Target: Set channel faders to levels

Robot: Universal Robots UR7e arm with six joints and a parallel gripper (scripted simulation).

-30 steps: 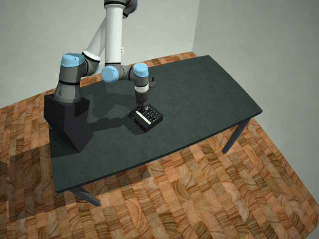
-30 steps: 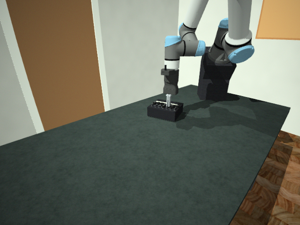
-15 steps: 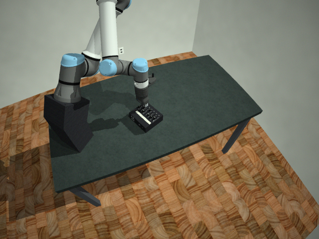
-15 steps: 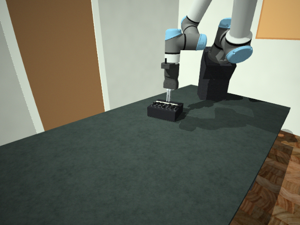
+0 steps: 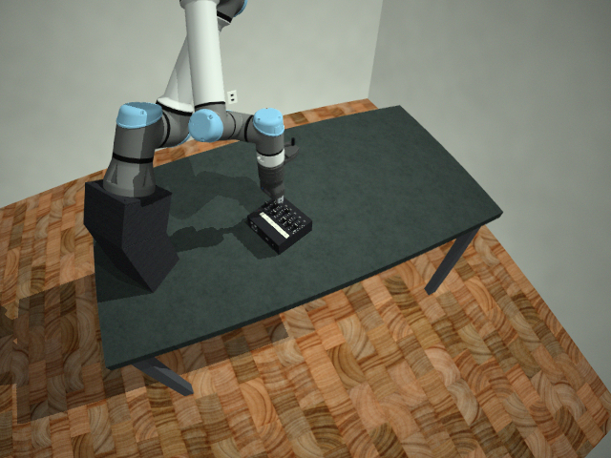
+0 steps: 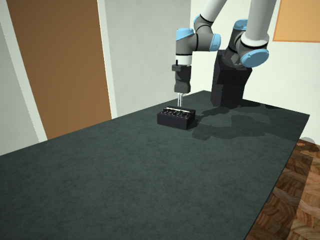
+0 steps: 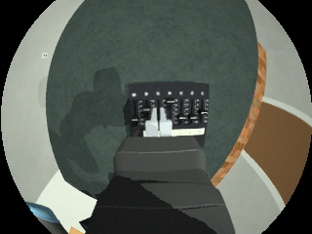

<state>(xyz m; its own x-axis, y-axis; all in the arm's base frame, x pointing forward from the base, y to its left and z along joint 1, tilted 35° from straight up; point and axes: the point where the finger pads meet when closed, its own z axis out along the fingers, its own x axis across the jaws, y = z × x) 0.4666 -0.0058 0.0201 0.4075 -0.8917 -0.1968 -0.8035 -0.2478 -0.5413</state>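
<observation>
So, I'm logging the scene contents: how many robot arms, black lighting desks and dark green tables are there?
White and grey robot arm with blue joint caps: 1
Black box-shaped lighting desk: 1
Dark green table: 1
Total: 3

The lighting desk (image 5: 291,235) is black with a white tape strip (image 5: 275,225); the counter (image 5: 374,187) is mottled dark green; the floor (image 5: 345,374) is patterned brown wood.

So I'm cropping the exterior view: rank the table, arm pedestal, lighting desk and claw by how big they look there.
1. Table, by far.
2. Arm pedestal.
3. Lighting desk.
4. Claw, shut and empty above the desk; its dark body and thin fingers show.
</observation>
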